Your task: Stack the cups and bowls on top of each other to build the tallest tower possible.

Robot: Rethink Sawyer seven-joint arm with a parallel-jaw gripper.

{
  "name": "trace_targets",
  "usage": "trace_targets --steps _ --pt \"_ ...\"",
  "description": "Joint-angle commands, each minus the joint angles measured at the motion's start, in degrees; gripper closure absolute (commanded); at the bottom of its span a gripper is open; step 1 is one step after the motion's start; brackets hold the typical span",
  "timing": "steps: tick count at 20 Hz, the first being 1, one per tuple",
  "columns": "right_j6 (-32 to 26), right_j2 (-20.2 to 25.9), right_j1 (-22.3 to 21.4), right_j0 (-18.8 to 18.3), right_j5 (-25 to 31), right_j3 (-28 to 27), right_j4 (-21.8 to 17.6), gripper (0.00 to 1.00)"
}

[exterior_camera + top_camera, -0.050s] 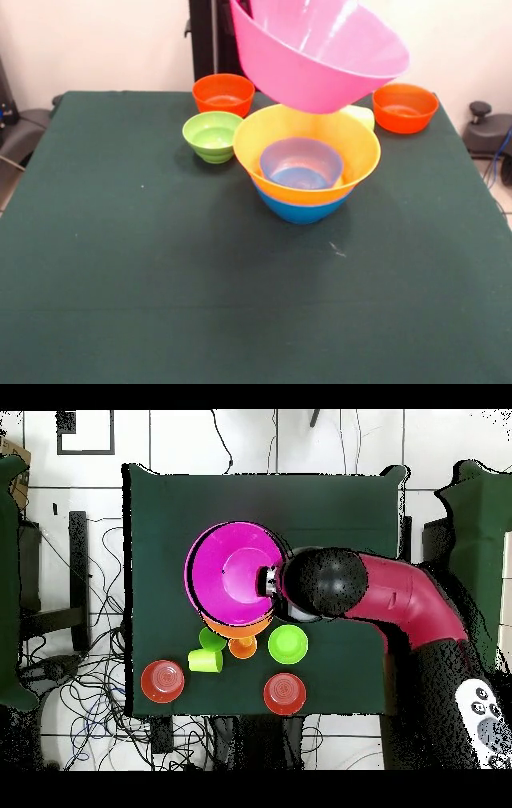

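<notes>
So my gripper is clamped on the rim of the big pink bowl, holding it tilted in the air over the tower. That pile is a yellow-orange bowl nested in a blue bowl, with a small blue bowl inside, on the green table.

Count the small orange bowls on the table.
2. One orange bowl just behind the green bowl; second orange bowl alone at the front view's right. The raised pink bowl might hide others.
</notes>
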Motion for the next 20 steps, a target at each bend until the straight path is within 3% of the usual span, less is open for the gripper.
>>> trace_targets --steps 1,9,20 --pt "-3.68 3.58 1.31 1.29 -2.42 6.56 -1.06 1.0" --pt "-5.12 3.4 4.48 -0.16 -5.89 5.38 -5.44 1.0" --pt "-1.86 2.09 5.87 1.83 -7.17 1.22 -10.01 1.0"
